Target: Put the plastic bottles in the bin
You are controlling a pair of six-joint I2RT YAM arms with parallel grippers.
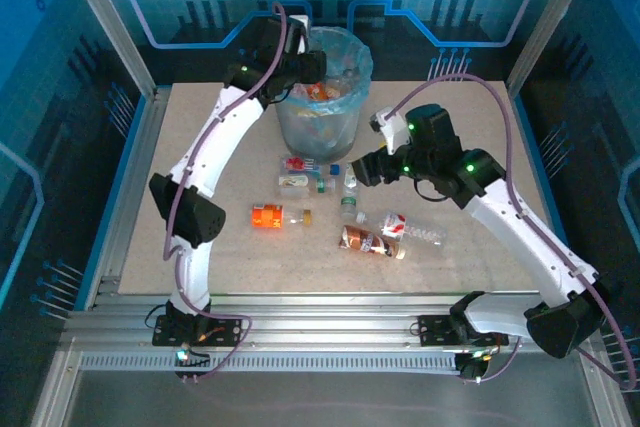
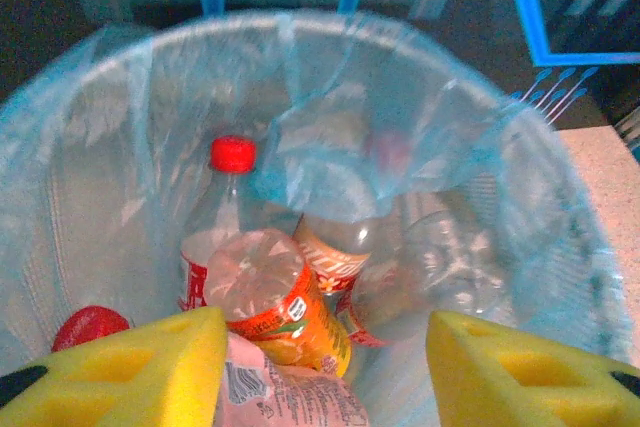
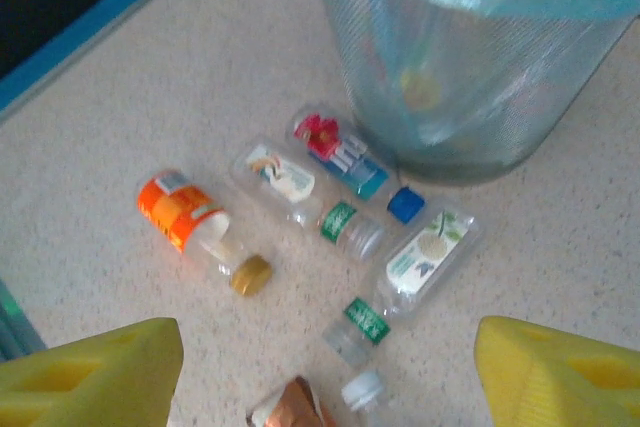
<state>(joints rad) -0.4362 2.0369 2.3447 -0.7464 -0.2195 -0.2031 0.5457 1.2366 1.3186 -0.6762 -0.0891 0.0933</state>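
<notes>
Evenly lit from overhead, washed blue. Faintly shadowed on the table [image 1: 440, 272]. Blurred at the yellow fingertips [image 3: 90, 372] near both wrist lenses; glary on the bin liner [image 2: 330, 147].

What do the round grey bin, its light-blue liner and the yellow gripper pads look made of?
Round grey bin: probably fine metal mesh, see-through wall, contents show through. Light-blue liner: thin plastic film, crinkled, glossy. Yellow pads: matte foam or soft rubber, cannot tell which.
</notes>
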